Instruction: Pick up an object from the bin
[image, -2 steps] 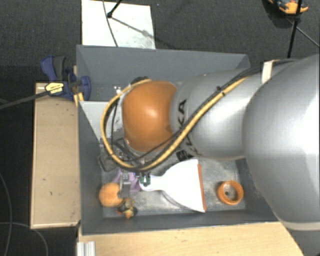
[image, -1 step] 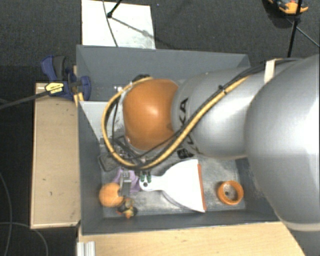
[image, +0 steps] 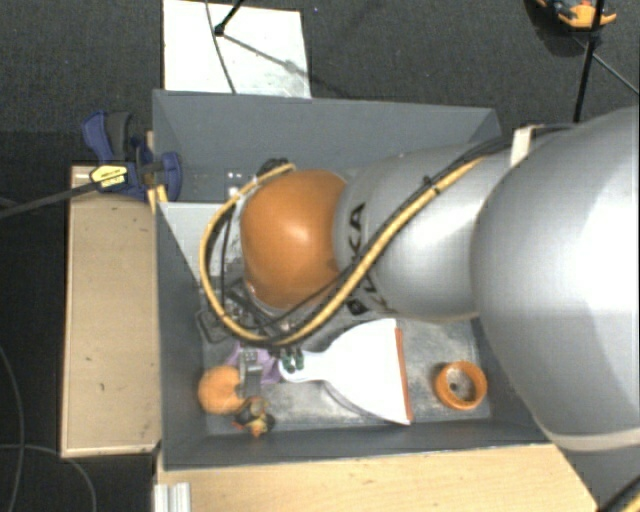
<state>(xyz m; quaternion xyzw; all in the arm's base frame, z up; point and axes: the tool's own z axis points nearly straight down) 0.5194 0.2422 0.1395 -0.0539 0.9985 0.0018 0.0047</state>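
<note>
Grey metal bin (image: 180, 340) walls close in the scene, with the arm (image: 470, 240) reaching in from the right. Its end effector (image: 250, 385) sits low in the near left corner, just beside an orange ball (image: 216, 390). Whether it is apart or together I cannot tell. A white piece (image: 370, 380) and an orange ring (image: 460, 386) lie to the right.

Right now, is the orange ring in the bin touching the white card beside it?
Apart. The camera view shows a strip of bare grey bin floor between the orange ring and the white card, at its orange edge.
</note>
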